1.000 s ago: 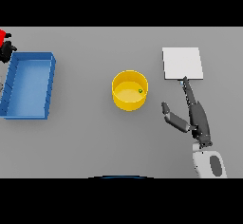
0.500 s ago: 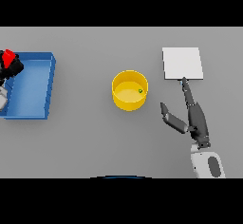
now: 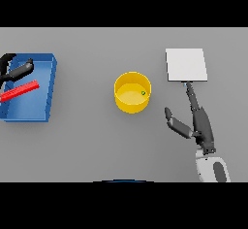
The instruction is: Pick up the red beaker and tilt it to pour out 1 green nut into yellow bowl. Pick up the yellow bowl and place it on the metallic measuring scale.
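Pouring appears done: one green nut (image 3: 143, 93) lies inside the yellow bowl (image 3: 132, 92), which stands on the table to the left of my right hand (image 3: 197, 122). That hand is spread open, fingertips at the metallic scale (image 3: 186, 64). My left hand (image 3: 16, 70), fingers loosely extended, hovers at the red beaker (image 3: 19, 90) over the blue bin (image 3: 47, 91). Left to do: move the bowl onto the scale.
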Controlling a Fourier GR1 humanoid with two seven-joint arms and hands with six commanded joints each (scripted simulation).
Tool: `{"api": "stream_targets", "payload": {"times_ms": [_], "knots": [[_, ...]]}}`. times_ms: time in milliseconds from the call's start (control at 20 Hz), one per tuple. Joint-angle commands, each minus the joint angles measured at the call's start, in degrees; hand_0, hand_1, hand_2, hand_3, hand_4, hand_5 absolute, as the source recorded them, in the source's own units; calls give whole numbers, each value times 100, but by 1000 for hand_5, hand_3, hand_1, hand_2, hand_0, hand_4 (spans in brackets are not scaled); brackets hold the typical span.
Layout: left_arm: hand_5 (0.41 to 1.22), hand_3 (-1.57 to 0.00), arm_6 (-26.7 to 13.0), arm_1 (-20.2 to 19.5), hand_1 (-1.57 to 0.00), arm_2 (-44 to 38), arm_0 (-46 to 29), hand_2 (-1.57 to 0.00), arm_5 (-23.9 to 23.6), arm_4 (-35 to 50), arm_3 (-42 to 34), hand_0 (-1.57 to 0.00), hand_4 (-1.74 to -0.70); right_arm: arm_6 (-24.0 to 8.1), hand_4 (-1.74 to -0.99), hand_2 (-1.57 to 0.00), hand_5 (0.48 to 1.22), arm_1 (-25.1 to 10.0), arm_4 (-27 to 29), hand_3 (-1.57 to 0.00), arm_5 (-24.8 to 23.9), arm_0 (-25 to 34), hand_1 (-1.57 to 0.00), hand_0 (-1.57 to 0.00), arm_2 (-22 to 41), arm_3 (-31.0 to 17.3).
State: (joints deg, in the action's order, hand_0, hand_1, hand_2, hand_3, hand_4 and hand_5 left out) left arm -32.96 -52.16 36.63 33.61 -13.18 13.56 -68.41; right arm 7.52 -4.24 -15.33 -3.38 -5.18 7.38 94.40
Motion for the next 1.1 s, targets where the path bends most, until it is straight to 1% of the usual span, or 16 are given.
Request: {"api": "stream_targets", "payload": {"times_ms": [0, 50, 100, 150, 250, 300, 400, 450, 550, 600, 650, 700, 800, 900, 950, 1050], "knots": [[679, -151, 15, 40, -158, 2, 74, -160, 38, -9, 66, -195, -802, -82, -1188, 1, 668, 56, 7, 1, 9, 37, 1, 1, 39, 30], [678, -120, 14, 46, -126, -30, 114, -128, 3, 6, 36, -156, -797, -94, -1187, 1, 663, 68, -4, 1, -19, 23, 1, 1, 25, 2], [674, -96, 146, 39, -100, -81, 80, -102, -59, 9, 96, -124, -791, -102, -1193, 1, 660, 52, -52, 1, -43, 21, 1, 1, 32, -5], [674, -77, 147, 33, -80, -90, 71, -81, -142, -8, 30, -99, -785, -123, -1192, 1, 660, 27, -133, 1, -73, 35, 1, 1, 51, 0], [674, -49, 372, 53, -51, -191, 66, -52, -181, 59, 79, -63, -785, -159, -1203, 1, 660, -19, -353, 1, -138, 81, 1, 1, 128, -13], [671, -39, 399, 88, -41, -206, 103, -41, -192, 62, 116, -50, -786, -218, -1198, 1, 662, -66, -392, 1, -101, 98, 1, 1, 147, 26], [679, -24, 453, 166, -26, -199, 154, -26, -273, 22, 165, -32, -780, -145, -1162, 1, 694, -183, -364, 1, 160, 323, 1, 1, 233, -5], [685, -19, 464, 185, -20, -190, 154, -21, -241, 33, 235, -25, -776, -146, -1180, 1, 708, -320, -429, 1, 321, 471, 1, 1, 294, -28], [700, -12, 483, 203, -13, -194, 145, -13, -221, 67, 237, -16, -781, -186, -1221, 1, 709, -639, -553, 1, 610, 697, 1, 1, 370, 1], [704, -9, 444, 253, -10, -161, 157, -10, -239, 45, 266, -12, -786, -279, -1234, 1, 707, -732, -629, 1, 727, 884, 1, 1, 432, -33], [707, -7, 437, 263, -8, -156, 175, -8, -240, 40, 271, -10, -790, -348, -1255, 1, 700, -857, -784, 1, 823, 1038, 1, 1, 513, -128], [709, -6, 472, 278, -6, -164, 173, -6, -230, 62, 273, -8, -792, -511, -1268, 1, 691, -978, -1013, 1, 886, 1254, 1, 1, 613, -257], [709, -3, 522, 234, -3, -180, 138, -4, -205, 72, 302, -5, -795, -568, -1282, 1, 677, -1269, -1464, 1, 1072, 1587, 1, 1, 877, -331], [708, -2, 494, 237, -2, -151, 182, -2, -164, 53, 295, -3, -795, -455, -1278, 1, 669, -1543, -1848, 1, 1306, 1987, 1, 1, 1151, -455], [712, -1, 488, 248, -1, -139, 196, -1, -161, 39, 325, -2, -793, -477, -1276, 1, 668, -1623, -2048, 1, 1445, 2214, 1, 1, 1322, -588], [719, 0, 532, 220, 0, -158, 165, 0, -184, 61, 251, -1, -794, -296, -1270, 1, 664, -1731, -2262, 1, 1649, 2499, 1, 1, 1568, -744]]}}
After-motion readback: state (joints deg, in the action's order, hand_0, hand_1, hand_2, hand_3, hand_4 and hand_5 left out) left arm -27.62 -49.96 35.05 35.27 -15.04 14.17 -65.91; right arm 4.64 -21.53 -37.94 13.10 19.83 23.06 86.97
